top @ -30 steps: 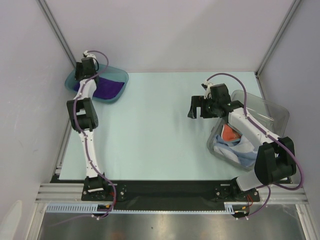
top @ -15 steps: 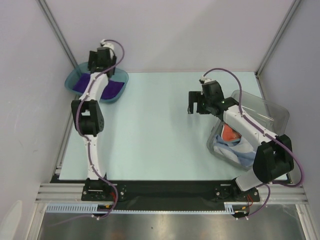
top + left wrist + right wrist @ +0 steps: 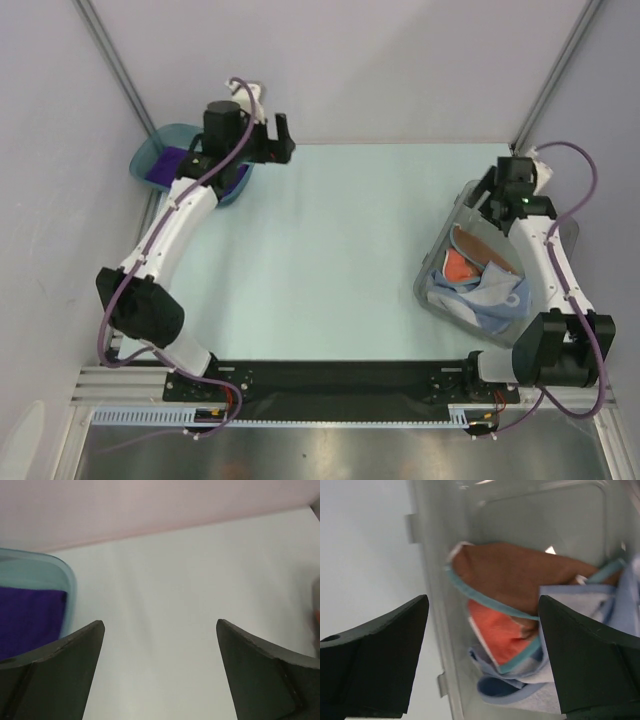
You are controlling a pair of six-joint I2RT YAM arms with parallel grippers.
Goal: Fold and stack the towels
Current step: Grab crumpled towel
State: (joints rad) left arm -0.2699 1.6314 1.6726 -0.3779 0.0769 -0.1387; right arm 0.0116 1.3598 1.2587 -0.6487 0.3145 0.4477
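Note:
A deep purple towel (image 3: pixel 175 160) lies folded in the teal tray (image 3: pixel 160 140) at the back left; it also shows in the left wrist view (image 3: pixel 27 617). My left gripper (image 3: pixel 275 140) is open and empty over the table, just right of the tray. A brown-red towel (image 3: pixel 520 577) with orange and light-blue edges lies crumpled in the clear bin (image 3: pixel 455 200) on light blue towels (image 3: pixel 580 695). My right gripper (image 3: pixel 487 190) is open and empty above the bin's far end. The bin's towels show in the top view too (image 3: pixel 480 285).
Grey walls close in the back and both sides. The clear bin's left wall shows below my right fingers. The pale table (image 3: pixel 340 250) spreads between tray and bin.
My left gripper has swung from over the purple towel in the tray out to the right. My right gripper has moved from the table's middle right to above the bin.

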